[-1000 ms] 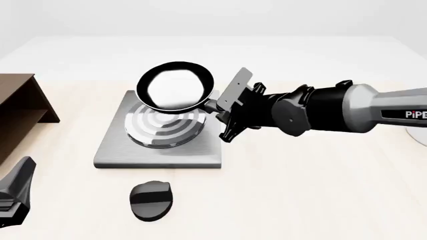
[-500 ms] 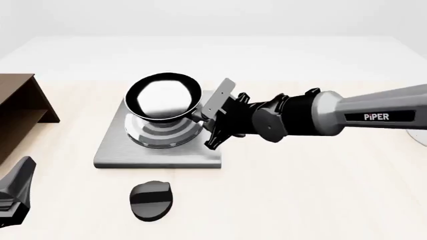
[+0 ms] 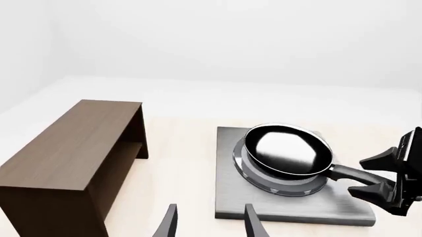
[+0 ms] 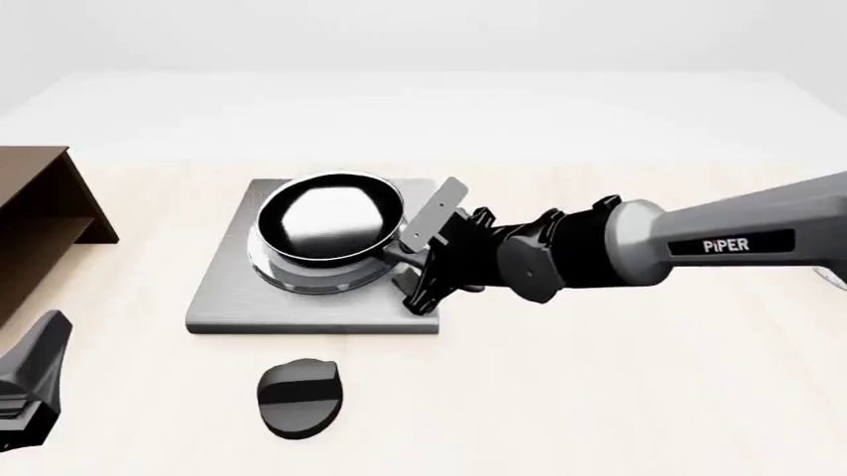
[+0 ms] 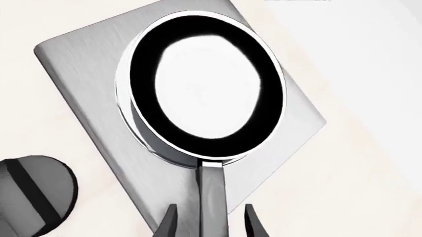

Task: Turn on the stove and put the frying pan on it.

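Note:
The black frying pan [image 4: 328,220] sits level on the round silver burner [image 4: 304,275] of the grey stove [image 4: 225,297]. Its handle [image 5: 212,192] points toward my right gripper [image 4: 426,253]. The fingers stand on either side of the handle with a gap on each side, so the gripper is open [image 5: 209,224]. The black oval knob [image 4: 300,397] lies on the table in front of the stove, apart from both grippers. My left gripper [image 3: 207,224] is open and empty, low at the near left [image 4: 34,387], well short of the stove [image 3: 228,197].
A brown wooden shelf [image 3: 72,148] stands left of the stove, at the left edge of the front view [image 4: 40,198]. My right arm [image 4: 688,248] stretches in from the right across the table.
The right arm has carried the pan down and to the left, from tilted above the stove's far edge to flat on the burner. The left arm has not moved.

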`<state>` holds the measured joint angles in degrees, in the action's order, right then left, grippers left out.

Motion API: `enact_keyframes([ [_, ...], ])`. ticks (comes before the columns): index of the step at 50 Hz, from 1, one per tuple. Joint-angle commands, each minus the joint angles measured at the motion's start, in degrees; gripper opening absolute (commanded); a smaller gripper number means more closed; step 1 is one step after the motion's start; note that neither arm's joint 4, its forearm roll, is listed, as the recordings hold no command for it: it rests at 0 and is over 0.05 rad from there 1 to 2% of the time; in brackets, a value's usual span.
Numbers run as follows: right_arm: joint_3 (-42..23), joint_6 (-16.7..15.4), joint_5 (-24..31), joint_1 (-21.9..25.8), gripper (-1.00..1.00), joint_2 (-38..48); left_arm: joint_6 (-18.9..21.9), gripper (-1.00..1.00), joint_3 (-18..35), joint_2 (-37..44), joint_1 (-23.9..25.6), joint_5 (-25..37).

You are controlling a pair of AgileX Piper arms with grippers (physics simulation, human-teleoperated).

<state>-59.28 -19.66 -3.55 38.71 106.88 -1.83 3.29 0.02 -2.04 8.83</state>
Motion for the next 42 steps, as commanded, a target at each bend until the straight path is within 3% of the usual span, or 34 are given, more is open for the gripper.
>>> enact_keyframes([
  [1,0.5,1.7,2.6,1.0,1.0,-6.6,-0.1,1.0,0.0,0.0,0.0,-0.1],
  [5,-3.2,4.0,9.5,2.2,1.0,-16.6,-0.2,1.0,-0.4,0.0,0.0,-0.2],
  [13,-16.9,6.2,26.3,3.9,1.0,-32.8,-0.2,1.0,-0.2,0.0,0.3,0.0],
  [16,-15.5,5.9,26.5,4.1,1.0,-36.1,-0.3,1.0,-0.3,0.0,0.3,0.0],
  [19,-7.1,5.7,22.7,1.8,1.0,-43.0,-0.3,1.0,0.0,0.0,0.2,0.1],
  [20,2.4,5.1,17.8,-0.8,1.0,-48.3,-0.3,1.0,0.0,0.0,0.0,0.0],
  [21,2.6,5.1,17.7,-0.8,1.0,-48.4,-0.3,1.0,0.0,0.0,0.0,0.0],
  [22,11.2,9.4,12.7,-3.8,1.0,-55.2,-0.1,1.0,-0.3,0.0,-0.1,-0.1],
  [23,13.8,10.4,11.1,-4.7,1.0,-56.7,0.0,1.0,-0.3,0.0,0.0,-0.1],
  [24,20.3,8.8,7.3,-9.1,1.0,-65.1,0.3,1.0,-0.3,0.0,0.1,-0.1],
  [25,23.8,9.8,6.3,-9.4,1.0,-68.3,0.6,1.0,-0.3,0.0,0.3,-0.1],
  [26,26.7,12.0,5.8,-7.1,1.0,-70.6,0.7,1.0,-0.1,0.0,0.2,0.0],
  [27,29.8,12.3,5.5,-7.7,1.0,-75.1,0.8,1.0,0.0,0.0,0.2,0.0],
  [29,34.1,10.9,6.5,-10.1,1.0,-82.5,1.2,1.0,0.4,0.0,0.1,0.2],
  [31,40.2,9.3,12.4,-14.8,1.0,-97.4,2.2,1.0,1.0,0.0,0.1,0.4],
  [34,43.4,8.1,17.3,-18.7,1.0,-106.3,2.8,1.0,1.1,0.0,-1.1,0.3],
  [36,45.3,8.7,15.7,-20.7,1.0,-106.9,2.9,1.0,1.0,0.0,-1.3,0.0],
  [38,49.2,4.1,10.7,-23.1,1.0,-106.9,2.9,1.0,0.6,0.0,-1.4,-0.5],
  [39,51.9,7.4,8.5,-26.6,1.0,-106.9,2.6,1.0,0.4,0.0,-1.6,-0.8],
  [41,53.3,8.5,6.9,-27.4,1.0,-106.9,2.6,1.0,0.4,0.0,-1.6,-1.0],
  [42,55.9,14.1,4.2,-31.7,1.0,-106.9,3.0,1.0,-0.2,0.0,-1.3,-1.7],
])
